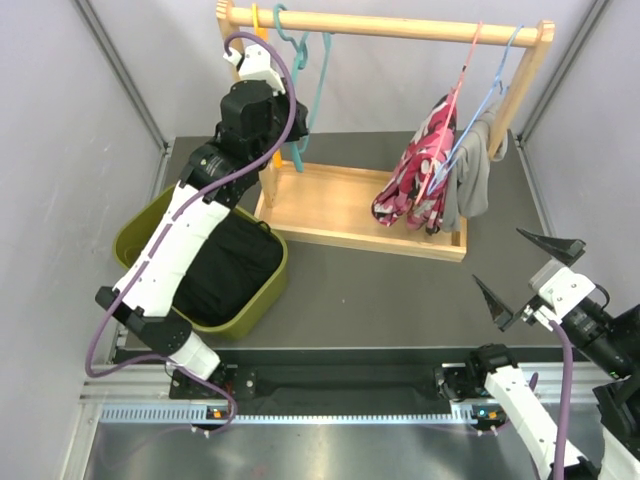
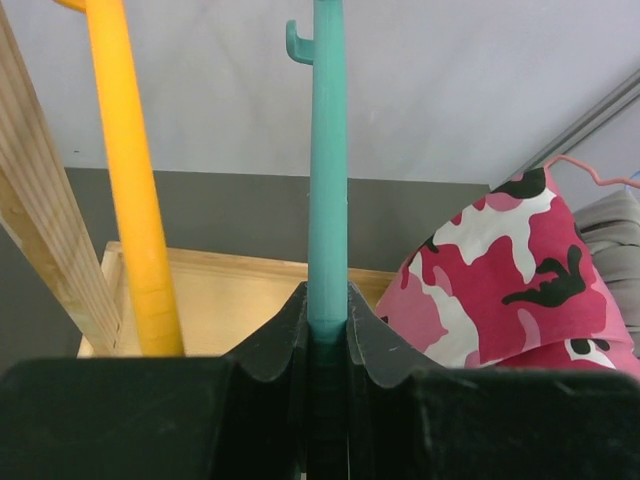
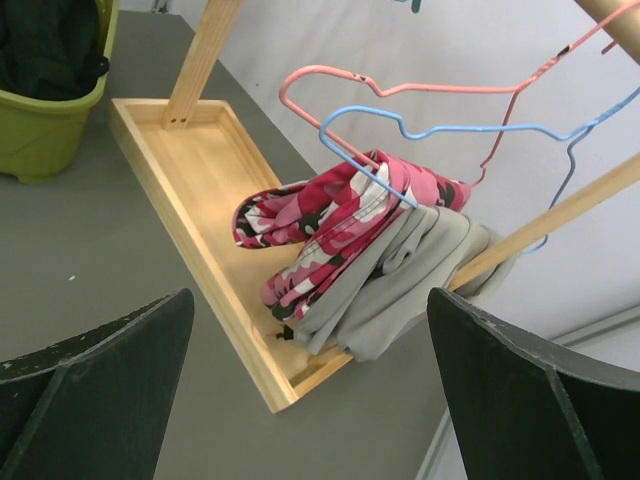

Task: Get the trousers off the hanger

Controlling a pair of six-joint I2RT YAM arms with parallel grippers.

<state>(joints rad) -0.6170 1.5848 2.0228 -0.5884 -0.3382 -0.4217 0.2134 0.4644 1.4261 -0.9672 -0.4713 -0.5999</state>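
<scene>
Left wrist view shows our left end effector (image 2: pixel 327 335) clamped on the teal hanger (image 2: pixel 327 160), beside an orange hanger (image 2: pixel 130 200). Our right end effector (image 1: pixel 528 275) hangs spread wide over the table (image 1: pixel 380 290). Pink camouflage trousers (image 1: pixel 418 172) and grey trousers (image 1: pixel 474 170) hang on the wooden rack (image 1: pixel 390 25).

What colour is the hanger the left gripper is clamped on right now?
Teal plastic hanger, held in the left gripper; clearest in the left wrist view.

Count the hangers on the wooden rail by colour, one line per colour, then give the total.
Orange plastic hanger: 1
Teal plastic hanger: 1
Pink wire hanger: 1
Blue wire hanger: 1
Total: 4
</scene>
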